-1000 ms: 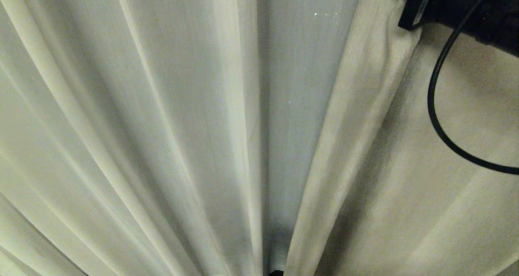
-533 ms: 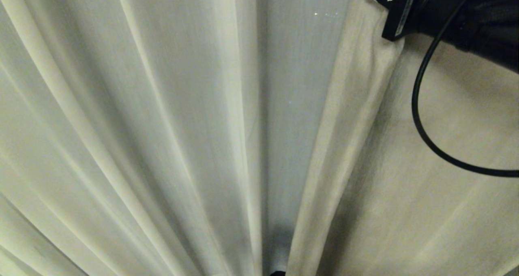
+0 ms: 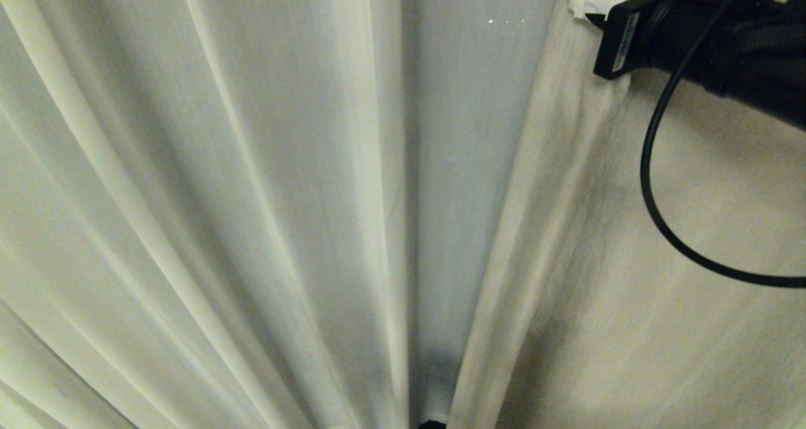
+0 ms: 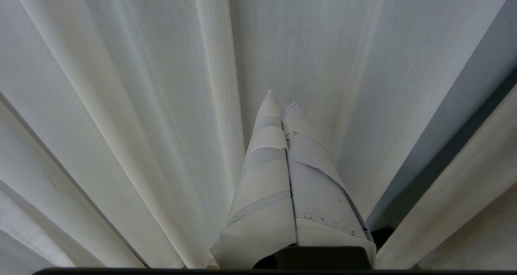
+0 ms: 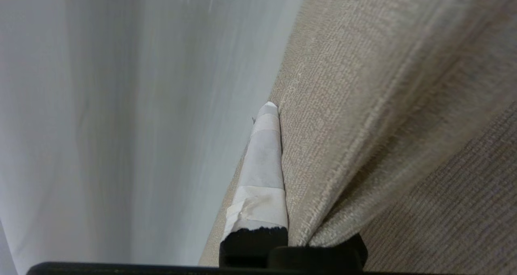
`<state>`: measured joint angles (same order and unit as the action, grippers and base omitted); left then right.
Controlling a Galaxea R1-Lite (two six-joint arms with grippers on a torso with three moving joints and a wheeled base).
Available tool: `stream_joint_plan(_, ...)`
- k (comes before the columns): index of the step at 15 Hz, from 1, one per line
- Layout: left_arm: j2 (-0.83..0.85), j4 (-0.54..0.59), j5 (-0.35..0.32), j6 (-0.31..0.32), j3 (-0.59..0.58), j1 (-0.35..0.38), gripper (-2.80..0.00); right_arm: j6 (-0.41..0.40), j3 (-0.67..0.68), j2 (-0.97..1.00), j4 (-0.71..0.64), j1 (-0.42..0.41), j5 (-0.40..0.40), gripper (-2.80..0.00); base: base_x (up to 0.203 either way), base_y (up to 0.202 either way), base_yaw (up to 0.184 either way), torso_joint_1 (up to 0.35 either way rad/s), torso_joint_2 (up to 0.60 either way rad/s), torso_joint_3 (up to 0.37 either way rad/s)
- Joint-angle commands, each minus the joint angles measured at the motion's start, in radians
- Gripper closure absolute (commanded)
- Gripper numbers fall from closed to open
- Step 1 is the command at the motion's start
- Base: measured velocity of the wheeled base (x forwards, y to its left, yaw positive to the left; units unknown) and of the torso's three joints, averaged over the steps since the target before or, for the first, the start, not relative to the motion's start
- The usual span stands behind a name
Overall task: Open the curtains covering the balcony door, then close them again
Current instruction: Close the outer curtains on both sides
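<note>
Right gripper (image 5: 278, 105) is clamped on the right curtain panel's (image 3: 630, 278) inner edge; left gripper (image 4: 282, 101) is clenched empty, idle. Next: unclear, as is whether the curtain is being opened or closed.

- Soft daylight glows through the curtains (image 3: 252, 196), brightest along the folds left of the thin middle strip.
- Their heavier right-hand folds sit dimmer, with shadow under the cable (image 3: 655, 183).
- Pleats fan outward towards the edges.
- The right wrist view is sharp on nearby weave, blurred beyond.
</note>
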<state>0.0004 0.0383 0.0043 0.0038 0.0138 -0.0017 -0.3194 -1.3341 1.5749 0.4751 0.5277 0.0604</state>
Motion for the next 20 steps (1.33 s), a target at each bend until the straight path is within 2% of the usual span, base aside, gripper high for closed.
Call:
stream_joint_plan(1,0.0,0.0,0.0,-0.001,0.0,0.0,0.0,-0.003,0.016,-0.03,0.012,-0.016,0.002,0.0,0.0,0.0,0.0,0.0,0.0,0.0)
stream_joint_plan(8,0.0,0.0,0.0,-0.001,0.0,0.0,0.0,-0.001,0.065,-0.07,0.011,-0.051,0.002,0.0,0.0,0.0,0.0,0.0,0.0,0.0)
stream_joint_plan(9,0.0,0.0,0.002,0.0,0.0,0.0,0.0,-0.001,0.065,-0.07,0.012,-0.049,0.002,-2.8,0.0,0.0,0.0,0.0,0.0,0.0)
stream_joint_plan(15,0.0,0.0,0.002,-0.001,0.0,0.0,0.0,-0.001,0.112,-0.116,0.01,-0.049,0.003,-2.8,0.0,0.0,0.0,0.0,0.0,0.0)
stream_joint_plan(20,0.0,0.0,0.002,-0.001,0.0,0.0,0.0,-0.004,0.273,-0.229,0.017,-0.049,0.003,-2.8,0.0,0.0,0.0,0.0,0.0,0.0)
